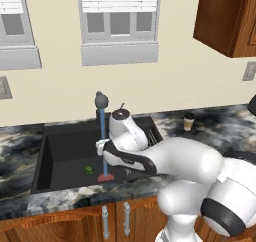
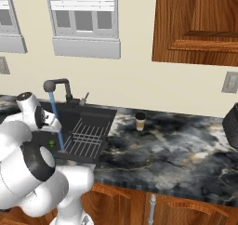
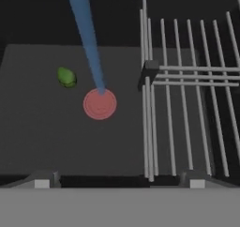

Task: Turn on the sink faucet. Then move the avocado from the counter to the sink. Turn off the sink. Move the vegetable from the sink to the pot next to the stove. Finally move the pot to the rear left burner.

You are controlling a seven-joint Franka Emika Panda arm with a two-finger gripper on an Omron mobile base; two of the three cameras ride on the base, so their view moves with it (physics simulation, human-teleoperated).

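Note:
The small green avocado [image 1: 88, 170] [image 2: 51, 143] [image 3: 66, 77] lies on the floor of the dark sink [image 1: 60, 151]. A blue stream of water [image 1: 103, 141] [image 2: 56, 122] [image 3: 86, 38] runs from the faucet [image 1: 101, 101] [image 2: 56, 84] down to a red spot [image 3: 100, 104] on the sink floor, just right of the avocado. My gripper [image 1: 101, 147] [image 3: 119, 184] hangs above the sink's front part, beside the stream. It is open and holds nothing, with its fingertips [image 3: 42, 184] wide apart. The faucet handle [image 2: 85, 97] stands behind the basin. The pot and stove are out of view.
A wire rack [image 3: 187, 104] [image 2: 86, 133] fills the sink's right part. A paper coffee cup [image 1: 189, 121] [image 2: 140, 121] stands on the marble counter right of the sink. A dark object [image 2: 231, 119] sits at the counter's far right edge. Wooden cabinets hang above.

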